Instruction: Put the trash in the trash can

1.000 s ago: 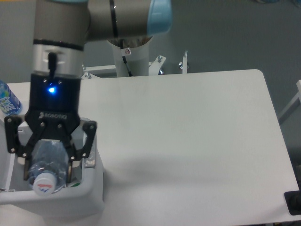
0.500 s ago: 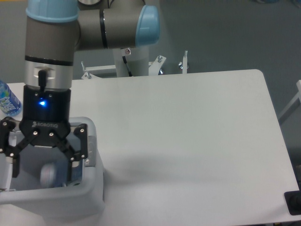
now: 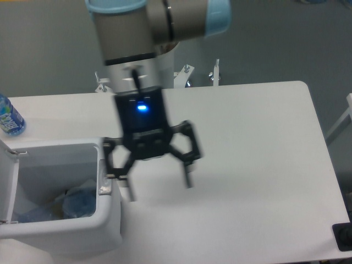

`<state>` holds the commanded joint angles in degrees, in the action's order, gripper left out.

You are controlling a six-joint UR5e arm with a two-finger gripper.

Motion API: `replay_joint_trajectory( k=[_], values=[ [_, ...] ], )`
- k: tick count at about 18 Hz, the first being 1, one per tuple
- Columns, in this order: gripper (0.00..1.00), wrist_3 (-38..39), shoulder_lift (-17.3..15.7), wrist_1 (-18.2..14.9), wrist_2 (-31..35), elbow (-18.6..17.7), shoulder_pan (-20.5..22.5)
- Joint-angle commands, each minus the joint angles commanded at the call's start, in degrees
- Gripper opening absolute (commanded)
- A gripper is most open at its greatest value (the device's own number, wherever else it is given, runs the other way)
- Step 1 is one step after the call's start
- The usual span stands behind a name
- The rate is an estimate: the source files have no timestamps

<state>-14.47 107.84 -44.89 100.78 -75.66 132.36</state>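
White table [image 3: 247, 143] fills most of my view, with grey floor behind it. At the left edge I see the trash can [image 3: 107, 228], its lid open, and inside it lies the crushed bottle [image 3: 80, 202] among some pale, unclear shapes; I cannot make out the tissue. Just right of the can, my gripper [image 3: 158, 190] hangs above the table, blurred, fingers spread wide and holding nothing. Behind the can, near the far left edge, stands a blue-label water bottle [image 3: 9, 116].
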Motion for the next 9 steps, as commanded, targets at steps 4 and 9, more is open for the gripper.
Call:
replay_joint_trajectory(
  k=[4,9],
  values=[
    [1.00,-17.0,-4.7,-9.0,7.8,-5.9,2.0],
    [1.00,-28.2,-8.8,-13.0,6.9,-9.5,6.6]
  ],
)
